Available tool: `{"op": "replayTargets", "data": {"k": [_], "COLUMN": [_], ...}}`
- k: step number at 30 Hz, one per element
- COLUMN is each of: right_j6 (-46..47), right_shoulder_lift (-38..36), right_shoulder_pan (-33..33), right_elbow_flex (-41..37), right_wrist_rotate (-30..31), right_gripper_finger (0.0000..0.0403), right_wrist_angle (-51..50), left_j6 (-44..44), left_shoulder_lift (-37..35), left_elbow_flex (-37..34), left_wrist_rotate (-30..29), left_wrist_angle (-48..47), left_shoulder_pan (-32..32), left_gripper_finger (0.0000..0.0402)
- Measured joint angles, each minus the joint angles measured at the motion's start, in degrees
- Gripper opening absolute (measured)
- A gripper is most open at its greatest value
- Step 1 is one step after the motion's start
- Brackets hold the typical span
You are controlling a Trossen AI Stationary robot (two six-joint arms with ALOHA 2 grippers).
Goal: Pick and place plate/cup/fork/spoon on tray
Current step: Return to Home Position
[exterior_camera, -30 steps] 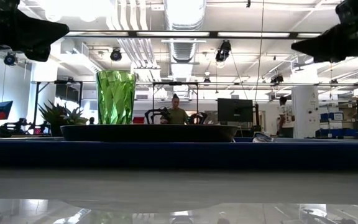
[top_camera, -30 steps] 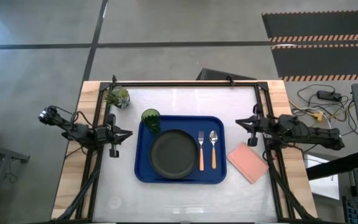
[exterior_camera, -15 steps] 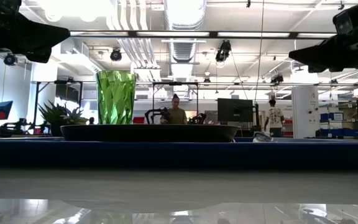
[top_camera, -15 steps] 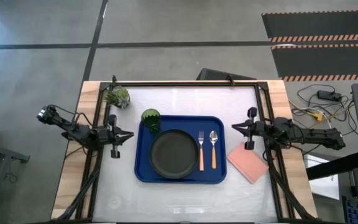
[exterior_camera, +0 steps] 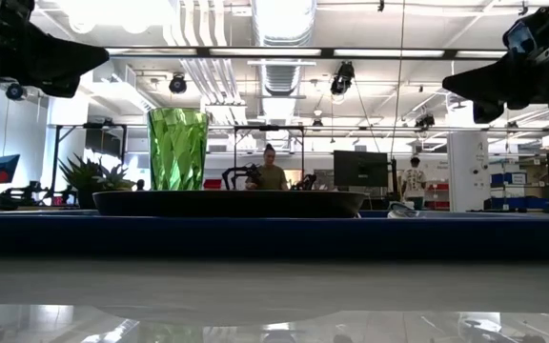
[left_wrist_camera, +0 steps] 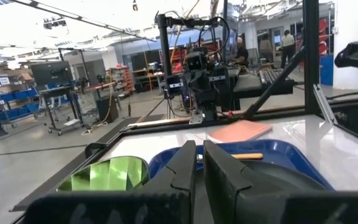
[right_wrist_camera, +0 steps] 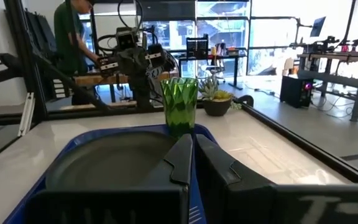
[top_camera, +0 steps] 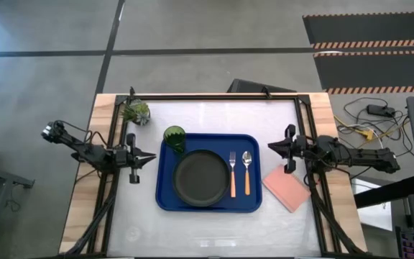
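Note:
The blue tray [top_camera: 167, 196] lies mid-table. On it rest the dark plate [top_camera: 201, 177], the green cup [top_camera: 174, 138] upright at the tray's far left corner, and the orange-handled fork [top_camera: 232, 175] and spoon [top_camera: 247, 173] side by side right of the plate. My left gripper [top_camera: 152, 157] hovers shut and empty left of the tray. My right gripper [top_camera: 270, 147] hovers shut and empty right of the tray. The cup [exterior_camera: 177, 148] and plate [exterior_camera: 227, 203] also show in the low view.
A pink square pad [top_camera: 286, 188] lies right of the tray. A small potted plant [top_camera: 136, 112] stands at the table's far left corner. A black frame [top_camera: 214, 96] runs around the table's far edge and sides. People stand in the room beyond.
My right gripper has drawn a little toward the table's left, nearer the tray, and come slightly lower. The tableware on the tray has stayed where it was.

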Motion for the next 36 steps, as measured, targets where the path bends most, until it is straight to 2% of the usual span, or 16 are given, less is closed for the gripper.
{"op": "replayTargets", "data": {"k": [36], "right_j6": [0.14], "right_shoulder_lift": [0.00], "right_shoulder_pan": [0.00], "right_elbow_flex": [-0.07], "right_wrist_rotate": [0.02], "right_gripper_finger": [0.0009], "right_wrist_angle": [0.00], "left_j6": [0.02], "left_shoulder_lift": [12.09], "left_elbow_flex": [0.00], "left_wrist_rotate": [0.05], "left_wrist_angle": [0.13], "left_shoulder_pan": [0.02], "left_gripper_finger": [0.0011]}}
